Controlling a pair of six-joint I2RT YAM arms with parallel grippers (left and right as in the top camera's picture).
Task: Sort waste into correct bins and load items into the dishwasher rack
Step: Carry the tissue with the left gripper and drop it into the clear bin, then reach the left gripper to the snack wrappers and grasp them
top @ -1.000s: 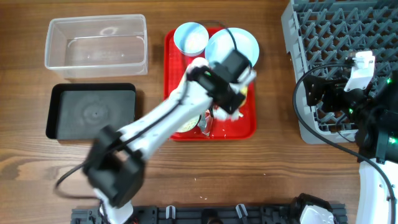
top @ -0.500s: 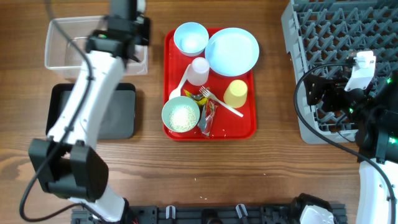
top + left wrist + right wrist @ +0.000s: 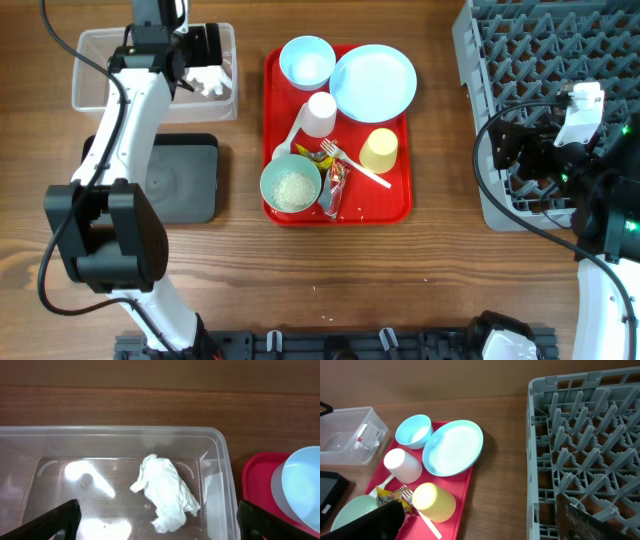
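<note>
1. The paper wad (image 3: 167, 491) lies on the floor of the clear tub (image 3: 220, 460), towards its right end, touching nothing but the tub bottom
2. The left pincer (image 3: 157, 510) hangs above the tub, released: its two fingers are spread far apart at the lower corners of the wrist view and neither touches the wad
3. The right pincer (image 3: 480, 520) is also released and empty, its fingers wide apart; overhead it hovers at the left edge of the rack (image 3: 540, 60)
4. By how things lie, the paper is sorted; the wrappers (image 3: 335, 180) and the rice are yet to be binned, and nothing is in the rack
5. The wrappers sit on the red tray (image 3: 400, 205), just beside the bowl with rice (image 3: 291, 185) and touching the fork (image 3: 355, 165). They are probably very light, thin and slippery, and will crumple rather than resist. The bunched middle seems the best place to pinch, coming straight down so the fork is not dragged along
6. The bowl looks stiff and light, but its grains are loose. I would take it by the rim, one finger inside and one outside, and keep it level until it is over the black tray (image 3: 185, 180) or the tub; which bin suits food I cannot tell
7. The yellow cup (image 3: 379, 150) and plate (image 3: 373, 82) look like smooth hard plastic that may slip; take each by a thin edge
</note>
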